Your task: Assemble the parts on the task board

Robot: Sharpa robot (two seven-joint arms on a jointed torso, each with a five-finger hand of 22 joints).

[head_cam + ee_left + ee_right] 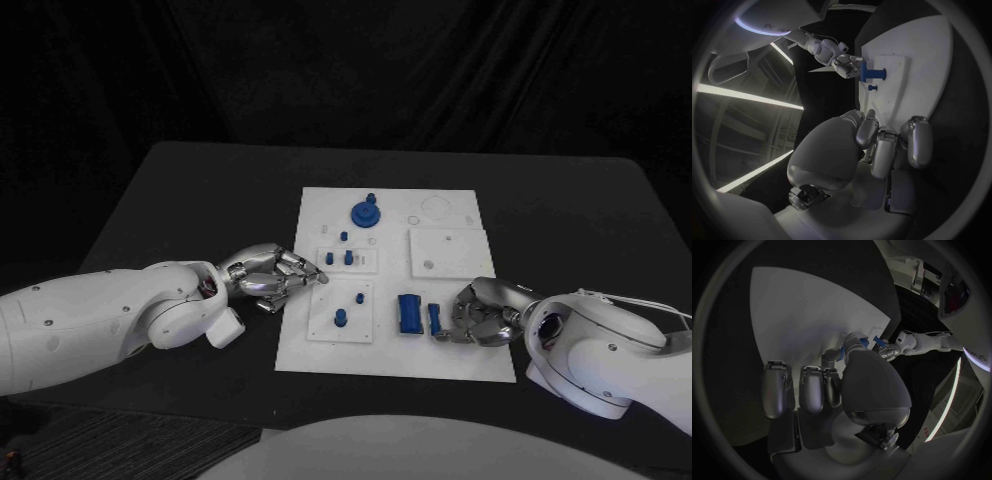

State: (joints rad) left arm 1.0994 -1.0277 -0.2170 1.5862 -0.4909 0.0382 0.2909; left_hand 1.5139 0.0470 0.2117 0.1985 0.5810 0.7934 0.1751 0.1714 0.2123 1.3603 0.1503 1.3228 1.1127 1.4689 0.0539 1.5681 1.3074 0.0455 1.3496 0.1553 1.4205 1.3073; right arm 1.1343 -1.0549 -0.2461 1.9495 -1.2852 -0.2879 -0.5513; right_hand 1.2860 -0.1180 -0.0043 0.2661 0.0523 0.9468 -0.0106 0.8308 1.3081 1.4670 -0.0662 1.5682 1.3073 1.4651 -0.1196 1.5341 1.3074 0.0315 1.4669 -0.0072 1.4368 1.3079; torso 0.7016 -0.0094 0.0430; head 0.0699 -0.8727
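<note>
My work sits on a black table point(188, 190). Behind its far edge I see a dark curtain point(346, 70).

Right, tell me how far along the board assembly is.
Looks early to midway. Done: a round blue gear and small blue pegs stand on the task board. In hand: the right hand is letting go of a blue part at the board's near right; the left hand rests at the left edge. Left: a blue block lies loose, and the far-right recesses look unfilled.
</note>
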